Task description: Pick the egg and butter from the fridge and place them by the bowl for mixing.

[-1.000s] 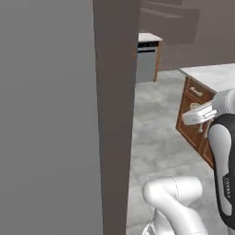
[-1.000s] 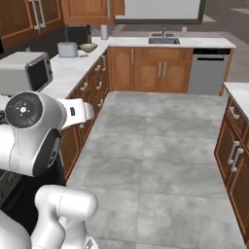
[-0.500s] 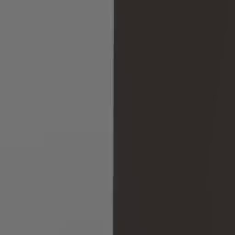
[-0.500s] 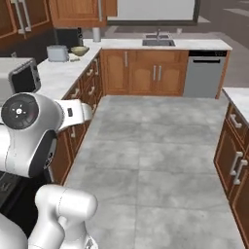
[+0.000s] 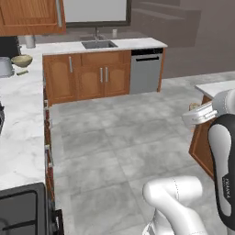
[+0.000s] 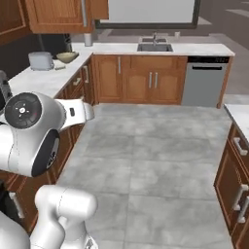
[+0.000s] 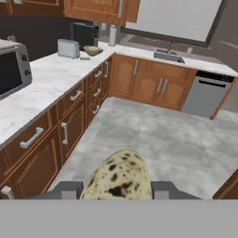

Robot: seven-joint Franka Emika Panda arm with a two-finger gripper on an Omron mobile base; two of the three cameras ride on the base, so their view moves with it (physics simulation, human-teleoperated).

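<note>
The big L-shaped counter (image 7: 46,88) is running along the left wall and wrapping round the far corner toward the sink (image 7: 166,55) and dishwasher (image 7: 204,93). That's where the robot is needing to go w/ its load. In the hand view the microwave (image 7: 11,69) is sitting on that counter at about 9 o'clock. Further down the same run the toaster (image 7: 68,48) is parked at roughly 11, and the bowl (image 7: 93,50) is sitting just beside it, right at the corner.

Now the bit that matters, imo. The gripper (image 7: 117,188) is pinching narrow on the speckled egg (image 7: 120,179), one finger on each side at 3 and 9. The egg is bulging up btwn them w/ its long axis pointing at 12, i.e. straight out along the hand. From the claw the bowl is lying up at 11 o'clock and well apart, w/ open floor (image 7: 153,135) in btwn, so the hand isn't anywhere near a drop spot. The base is prob needing to close that gap before any lowering makes sense.

A tiny pale stick (image 7: 85,58) is lying on the counter just beside the bowl, on its near side. It's looking like the butter, tbh too small to be sure. If so, the egg is the piece left to land, and the free counter around that stick is looking like the target.
</note>
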